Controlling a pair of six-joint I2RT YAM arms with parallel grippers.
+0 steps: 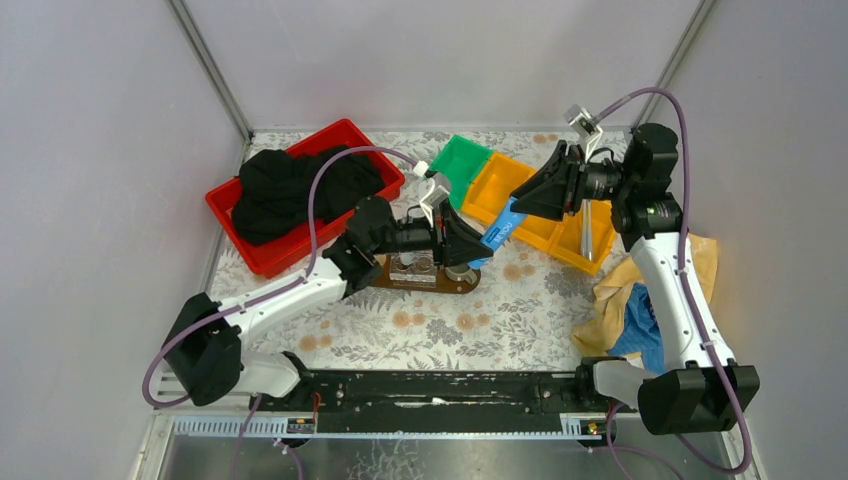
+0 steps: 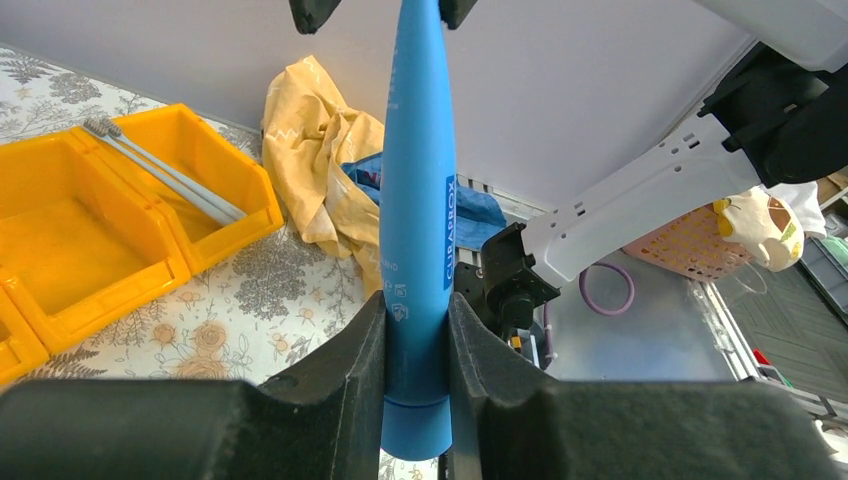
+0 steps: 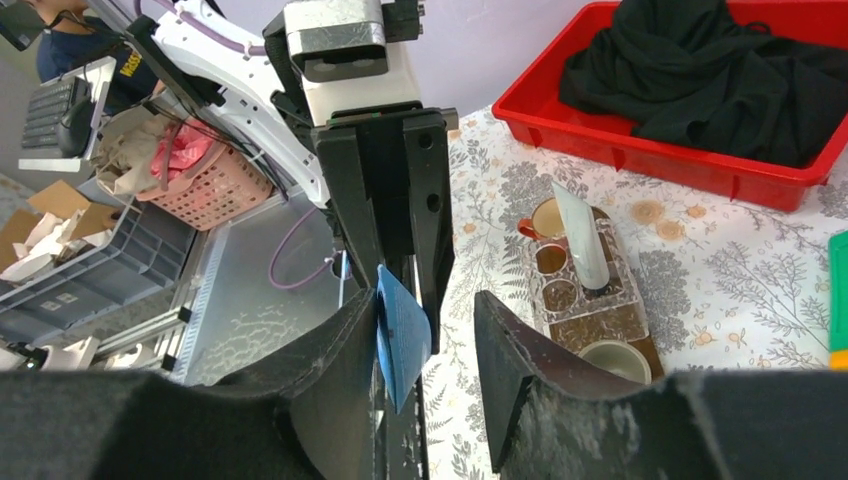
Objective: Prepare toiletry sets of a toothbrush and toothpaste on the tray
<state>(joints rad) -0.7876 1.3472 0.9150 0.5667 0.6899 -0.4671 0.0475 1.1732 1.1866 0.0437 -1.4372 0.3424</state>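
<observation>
Left wrist: toothpaste point(image 2: 418, 200) handover, by the look of it.
Left jaws clamp it; right jaws are closing around it; next, probably, the right taking it over.

tray point(image 1: 398, 280): mostly covered from above | blue toothpaste point(image 2: 417, 200): upper end cropped

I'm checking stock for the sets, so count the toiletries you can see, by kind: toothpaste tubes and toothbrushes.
Toothpaste tubes: 2 (blue tube, whitish tube)
Toothbrushes: 2, both in the yellow bin
Total: 4
</observation>
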